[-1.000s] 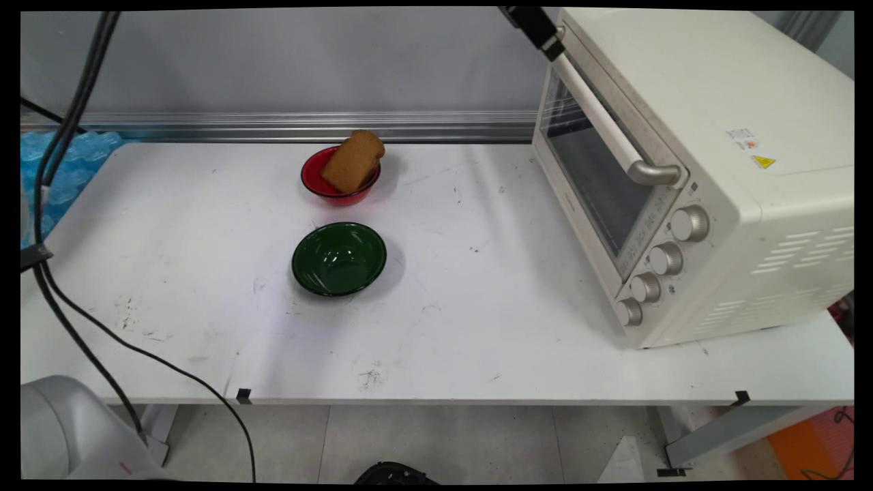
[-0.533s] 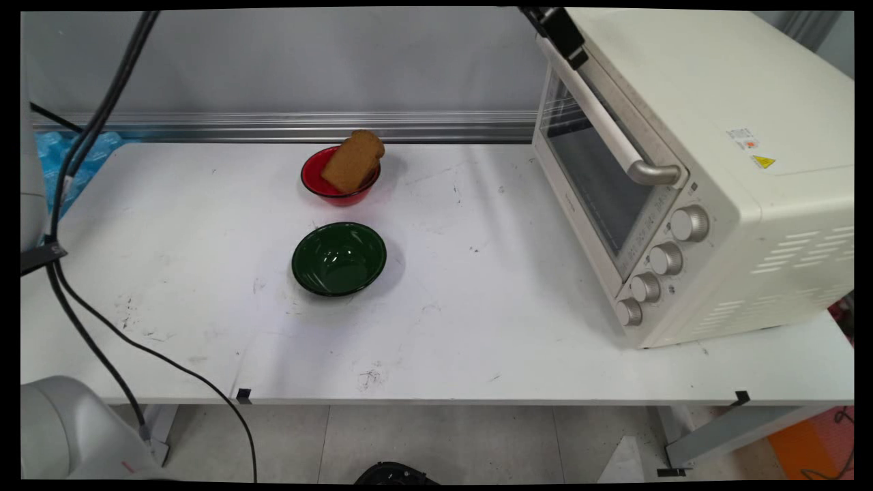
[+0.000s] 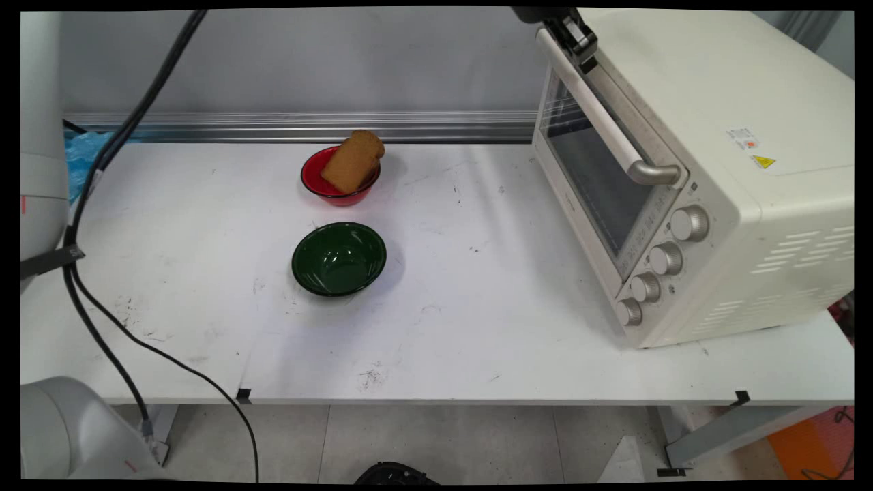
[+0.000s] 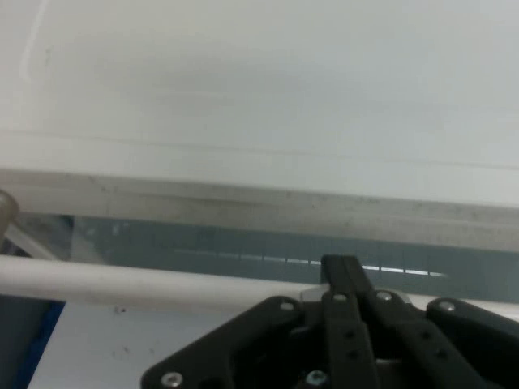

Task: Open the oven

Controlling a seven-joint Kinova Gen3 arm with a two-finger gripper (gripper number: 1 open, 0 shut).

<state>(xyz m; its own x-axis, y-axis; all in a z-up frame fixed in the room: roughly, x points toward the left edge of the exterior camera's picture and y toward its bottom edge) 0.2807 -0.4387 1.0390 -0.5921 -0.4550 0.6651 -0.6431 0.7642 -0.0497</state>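
Gripper at the far top end of oven handle; bar runs crosswise just under fingers; jaws look closed, holding nothing, as far as I can tell

The end effector has moved rightward onto the oven's handle.

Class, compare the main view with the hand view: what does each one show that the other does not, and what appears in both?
Only the main view shows the green bowl, the red bowl with a slice of bread leaning in it, the oven's knobs and the hanging black cables.

Only the hand view shows the gripper's black linkage close up, low against the door glass.

Both show the white table, the gripper, the toaster oven and its door handle.
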